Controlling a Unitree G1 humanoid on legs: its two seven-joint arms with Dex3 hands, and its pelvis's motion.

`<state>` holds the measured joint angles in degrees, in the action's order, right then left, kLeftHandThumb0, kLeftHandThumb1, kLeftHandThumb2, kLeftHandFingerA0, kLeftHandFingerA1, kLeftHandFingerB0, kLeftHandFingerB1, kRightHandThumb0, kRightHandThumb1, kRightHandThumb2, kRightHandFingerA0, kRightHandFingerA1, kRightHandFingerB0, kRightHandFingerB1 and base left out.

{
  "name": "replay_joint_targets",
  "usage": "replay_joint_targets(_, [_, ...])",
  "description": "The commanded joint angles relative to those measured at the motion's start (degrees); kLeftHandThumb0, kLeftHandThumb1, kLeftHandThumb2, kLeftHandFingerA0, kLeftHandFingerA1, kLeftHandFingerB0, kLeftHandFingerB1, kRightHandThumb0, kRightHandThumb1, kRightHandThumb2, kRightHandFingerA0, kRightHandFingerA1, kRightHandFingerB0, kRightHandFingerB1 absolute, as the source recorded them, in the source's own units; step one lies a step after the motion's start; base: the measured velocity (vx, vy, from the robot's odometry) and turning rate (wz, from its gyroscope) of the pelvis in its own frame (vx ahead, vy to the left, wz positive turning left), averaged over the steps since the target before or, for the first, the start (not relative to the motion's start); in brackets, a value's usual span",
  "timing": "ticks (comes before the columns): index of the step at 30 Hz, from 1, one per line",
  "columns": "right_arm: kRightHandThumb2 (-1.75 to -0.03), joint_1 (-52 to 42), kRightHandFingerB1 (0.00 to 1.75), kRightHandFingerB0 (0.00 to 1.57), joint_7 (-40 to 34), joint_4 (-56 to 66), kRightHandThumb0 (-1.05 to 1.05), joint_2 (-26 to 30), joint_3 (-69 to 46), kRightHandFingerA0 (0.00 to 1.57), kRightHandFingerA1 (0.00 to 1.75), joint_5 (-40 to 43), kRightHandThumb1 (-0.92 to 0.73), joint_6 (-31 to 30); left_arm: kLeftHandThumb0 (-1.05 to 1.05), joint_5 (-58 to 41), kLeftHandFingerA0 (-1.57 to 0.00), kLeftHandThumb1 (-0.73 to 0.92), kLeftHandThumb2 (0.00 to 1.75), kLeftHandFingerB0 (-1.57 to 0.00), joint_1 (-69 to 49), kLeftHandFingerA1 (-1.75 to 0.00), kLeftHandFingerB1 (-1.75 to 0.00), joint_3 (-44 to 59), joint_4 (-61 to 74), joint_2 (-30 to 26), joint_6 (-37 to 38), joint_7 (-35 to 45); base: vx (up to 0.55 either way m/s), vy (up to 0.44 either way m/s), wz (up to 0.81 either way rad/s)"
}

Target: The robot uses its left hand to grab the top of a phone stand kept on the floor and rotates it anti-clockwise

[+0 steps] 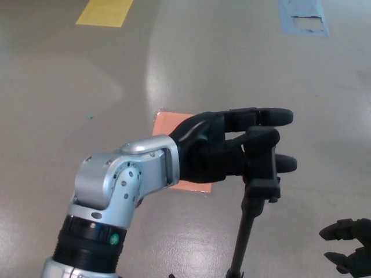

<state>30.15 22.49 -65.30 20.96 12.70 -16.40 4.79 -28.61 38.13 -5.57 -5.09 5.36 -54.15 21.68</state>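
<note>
Black left hand (232, 149) is what I've got wrapped round the phone stand (259, 179) top — fingers closed on it, beside the orange floor patch (168, 124). Right hand (348, 246) sits bottom-right corner, fingers spread, empty.

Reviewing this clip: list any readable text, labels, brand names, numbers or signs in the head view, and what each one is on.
None: no words, numbers or brand marks can be read anywhere.
Left hand and phone stand: plain black, no label showing.
Left forearm: bare silver casing; only a green light near its base, no text.
Floor patches, yellow, blue and orange: plain colour, no lettering.
</note>
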Motion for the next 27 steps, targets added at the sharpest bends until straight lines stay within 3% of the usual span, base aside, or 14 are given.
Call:
replay_joint_targets(1, [-0.62, 0.61, 0.31, 0.26, 0.30, -0.10, -0.49, 1.03, 0.32, 0.56, 0.39, -0.64, -0.74, -1.41, -0.70, 2.38, 0.00, 0.44, 0.83, 0.00, -2.49, -0.21, -0.17, -2.83, 0.90, -3.44, 5.44, 4.03, 0.00, 0.000, 0.00])
replay_joint_targets(2, [-0.85, 0.64, 0.43, 0.22, 0.31, -0.09, -0.56, 1.06, 0.35, 0.48, 0.52, -0.67, -0.61, -1.43, -0.71, 2.48, 0.00, 0.45, 0.84, 0.00, -2.54, -0.19, -0.15, -3.06, 0.90, -3.65, 6.11, 4.35, 0.00, 0.000, 0.00])
replay_joint_targets(3, [-0.85, 0.65, 0.43, 0.22, 0.31, -0.07, -0.56, 1.11, 0.39, 0.48, 0.52, -0.71, -0.61, -1.44, -0.71, 2.58, 0.00, 0.45, 0.84, 0.00, -2.57, -0.19, -0.15, -3.36, 0.88, -3.89, 6.75, 4.61, 0.00, 0.000, 0.00])
replay_joint_targets(4, [-0.62, 0.66, 0.31, 0.26, 0.25, 0.00, -0.50, 1.12, 0.47, 0.56, 0.39, -0.81, -0.75, -1.49, -0.75, 2.50, 0.00, 0.56, 0.57, 0.00, -2.57, -0.22, -0.13, -3.32, 0.81, -3.97, 7.11, 4.85, 0.00, 0.000, 0.00])
replay_joint_targets(5, [-0.62, 0.67, 0.31, 0.26, 0.18, 0.08, -0.50, 1.13, 0.57, 0.56, 0.39, -0.92, -0.75, -1.55, -0.75, 2.36, 0.00, 0.56, 0.57, 0.00, -2.59, -0.22, -0.13, -3.26, 0.71, -4.07, 7.49, 5.10, 0.00, 0.000, 0.00])
replay_joint_targets(6, [-0.62, 0.71, 0.31, 0.26, 0.26, 0.01, -0.50, 1.21, 0.75, 0.56, 0.39, -1.11, -0.75, -1.16, -0.74, 2.18, 0.00, 0.46, 0.85, 0.00, -2.59, -0.14, -0.14, -3.12, 0.73, -4.20, 7.91, 5.47, 0.00, 0.000, 0.00])
replay_joint_targets(11, [-0.62, 1.04, 0.31, 0.25, 0.64, -0.07, -0.50, 1.29, 0.67, 0.56, 0.39, -1.11, -0.76, -1.25, -0.76, 2.12, 0.00, 0.49, 0.86, 0.00, -2.36, -0.11, -0.14, -2.90, 0.91, -4.66, 8.85, 6.20, 0.00, 0.000, 0.00])
replay_joint_targets(12, [-0.86, 1.06, 0.43, 0.22, 0.55, -0.05, -0.57, 1.26, 0.54, 0.50, 0.52, -1.04, -0.62, -1.29, -0.77, 2.48, 0.00, 0.50, 0.87, 0.00, -2.24, -0.10, -0.13, -3.13, 0.80, -4.96, 9.55, 6.56, 0.00, 0.000, 0.00])
replay_joint_targets(15, [-0.86, 1.09, 0.43, 0.22, 0.46, -0.12, -0.57, 1.30, 0.49, 0.50, 0.52, -1.16, -0.62, -1.07, -0.78, 3.33, 0.00, 0.50, 0.87, 0.00, -2.00, -0.10, -0.13, -3.70, 0.46, -5.56, 11.12, 7.31, 0.00, 0.000, 0.00])
replay_joint_targets(16, [-0.86, 1.03, 0.43, 0.22, 0.48, -0.10, -0.58, 1.35, 0.50, 0.49, 0.52, -1.19, -0.62, -0.91, -0.74, 3.38, 0.00, 0.61, 0.59, 0.00, -1.93, -0.03, -0.10, -3.72, 0.43, -5.74, 11.42, 7.52, 0.00, 0.000, 0.00])
replay_joint_targets(17, [-0.86, 1.00, 0.43, 0.22, 0.49, -0.08, -0.58, 1.38, 0.49, 0.49, 0.52, -1.20, -0.62, -0.81, -0.74, 3.39, 0.00, 0.61, 0.59, 0.00, -1.88, -0.03, -0.10, -3.72, 0.41, -5.86, 11.59, 7.65, 0.00, 0.000, 0.00])
replay_joint_targets(18, [-0.62, 0.88, 0.31, 0.27, 0.63, -0.01, -0.50, 1.44, 0.34, 0.57, 0.39, -1.10, -0.75, -0.56, -0.75, 3.50, 0.00, 0.60, 0.59, 0.00, -1.77, -0.03, -0.08, -3.67, 0.47, -6.30, 12.20, 7.94, 0.00, 0.000, 0.00])
replay_joint_targets(22, [-0.63, 0.82, 0.31, 0.25, 0.82, -0.08, -0.50, 1.48, 0.16, 0.55, 0.39, -0.97, -0.76, -0.32, -0.81, 3.56, 0.00, 0.52, 0.85, 0.00, -1.60, -0.05, -0.08, -3.44, 0.14, -6.65, 12.81, 7.93, 0.00, 0.000, 0.00])
replay_joint_targets(27, [-0.62, 1.30, 0.31, 0.26, 0.53, -0.25, -0.48, 0.92, 0.55, 0.56, 0.39, -1.42, -0.77, -1.15, -0.87, 5.10, 0.00, 0.56, 0.86, 0.00, -2.07, -0.01, 0.00, -2.23, -1.61, -9.01, 17.10, 9.33, 0.00, 0.000, 0.00])
